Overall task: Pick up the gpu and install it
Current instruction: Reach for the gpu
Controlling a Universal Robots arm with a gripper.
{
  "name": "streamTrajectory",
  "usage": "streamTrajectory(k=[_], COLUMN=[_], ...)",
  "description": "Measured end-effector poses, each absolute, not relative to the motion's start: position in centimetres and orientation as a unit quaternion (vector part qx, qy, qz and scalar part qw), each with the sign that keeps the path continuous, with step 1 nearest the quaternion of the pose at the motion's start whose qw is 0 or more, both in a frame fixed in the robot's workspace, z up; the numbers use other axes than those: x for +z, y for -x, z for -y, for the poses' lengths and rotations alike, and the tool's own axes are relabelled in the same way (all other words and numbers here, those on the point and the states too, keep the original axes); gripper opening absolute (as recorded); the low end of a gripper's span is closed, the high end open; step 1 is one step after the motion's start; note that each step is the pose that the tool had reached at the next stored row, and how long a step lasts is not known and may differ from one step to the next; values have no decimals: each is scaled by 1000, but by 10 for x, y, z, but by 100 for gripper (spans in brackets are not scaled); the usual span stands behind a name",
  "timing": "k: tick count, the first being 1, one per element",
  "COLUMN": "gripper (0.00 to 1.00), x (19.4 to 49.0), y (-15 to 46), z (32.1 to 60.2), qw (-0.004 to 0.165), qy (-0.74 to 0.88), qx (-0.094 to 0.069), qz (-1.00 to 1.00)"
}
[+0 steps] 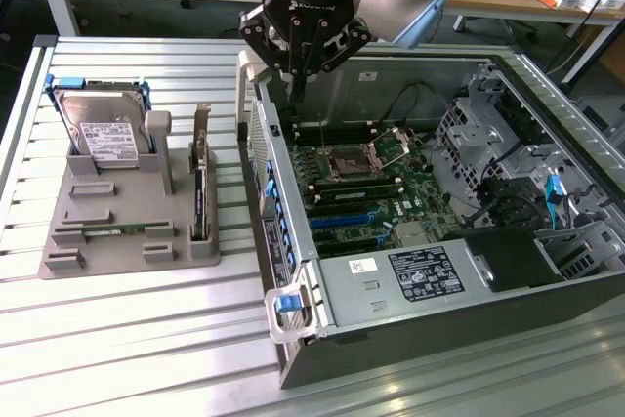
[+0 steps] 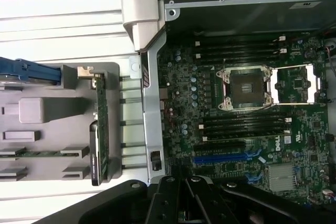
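Note:
The gpu (image 1: 199, 197) stands on its edge in a slot of the grey holder (image 1: 117, 241) on the exterior view's left, its silver bracket at the far end. In the wrist view the gpu (image 2: 102, 129) appears as a thin strip beside the case wall. My gripper (image 1: 296, 85) hangs above the far corner of the open computer case (image 1: 391, 285), to the right of the gpu and well apart from it. Its black fingers (image 2: 176, 200) are shut together with nothing between them.
A silver hard drive (image 1: 103, 134) in a blue frame leans at the back of the holder, and a green memory stick (image 1: 112, 231) lies near its front. The case's motherboard (image 1: 366, 187) lies exposed with the CPU socket (image 2: 247, 88) open. Drive cages and cables fill the case's right side.

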State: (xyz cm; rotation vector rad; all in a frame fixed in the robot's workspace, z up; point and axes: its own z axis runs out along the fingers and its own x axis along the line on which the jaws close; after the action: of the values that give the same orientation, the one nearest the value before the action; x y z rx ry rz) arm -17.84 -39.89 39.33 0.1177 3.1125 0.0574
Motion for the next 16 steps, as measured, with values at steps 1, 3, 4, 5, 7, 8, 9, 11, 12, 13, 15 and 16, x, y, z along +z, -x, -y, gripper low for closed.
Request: streamTrajectory(k=[1, 3, 4, 5, 7, 8, 9, 11, 12, 13, 15, 16], gripper=[11, 11, 11, 11, 11, 11, 11, 11, 11, 11, 11, 11], x=[393, 393, 393, 393, 393, 393, 393, 393, 393, 393, 393, 393], y=[179, 180, 180, 180, 181, 182, 182, 183, 184, 184, 186, 188], z=[399, 399, 399, 399, 399, 399, 399, 399, 399, 399, 399, 399], qw=[13, 13, 13, 13, 13, 13, 13, 13, 13, 13, 13, 13], qy=[-38, -38, -38, -38, -38, -38, -38, -38, -38, -38, -38, -38], qx=[18, 18, 18, 18, 18, 18, 18, 18, 18, 18, 18, 18], qz=[-999, -999, -999, -999, -999, -999, -999, -999, -999, -999, -999, -999])
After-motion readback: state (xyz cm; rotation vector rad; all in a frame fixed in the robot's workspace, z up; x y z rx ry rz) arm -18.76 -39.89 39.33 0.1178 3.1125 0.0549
